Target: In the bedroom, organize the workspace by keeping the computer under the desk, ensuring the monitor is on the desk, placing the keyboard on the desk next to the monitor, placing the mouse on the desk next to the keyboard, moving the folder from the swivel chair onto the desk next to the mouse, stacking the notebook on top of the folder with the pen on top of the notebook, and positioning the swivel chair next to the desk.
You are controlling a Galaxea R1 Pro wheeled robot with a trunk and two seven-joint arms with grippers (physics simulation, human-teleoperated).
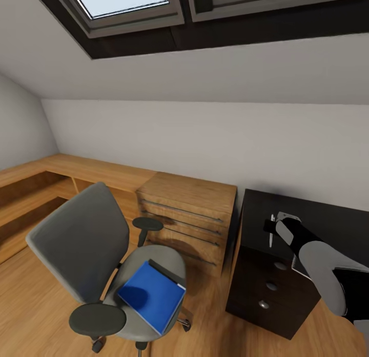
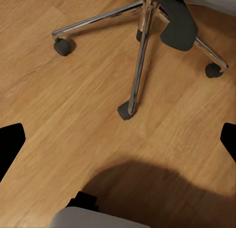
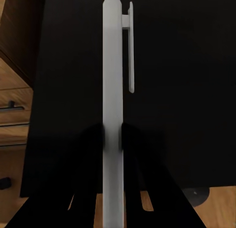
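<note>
The pen step looks to be in hand: the right gripper (image 3: 112,139) is clamped on the pen (image 3: 112,66), a thin silvery-white stick with a side clip, held over the black desk (image 1: 328,218). The blue folder (image 1: 151,294) lies on the swivel chair (image 1: 82,239) seat, so it probably needs moving to the desk first. The left gripper's (image 2: 118,139) fingers stand apart over the floor

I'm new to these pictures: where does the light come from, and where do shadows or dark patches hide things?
Head view: daylight enters by the skylights; a soft shadow lies on the blue folder. Left wrist view: a broad shadow darkens the wooden floor below the chair base. Right wrist view: the black desk swallows detail, though the pale pen stands out.
</note>
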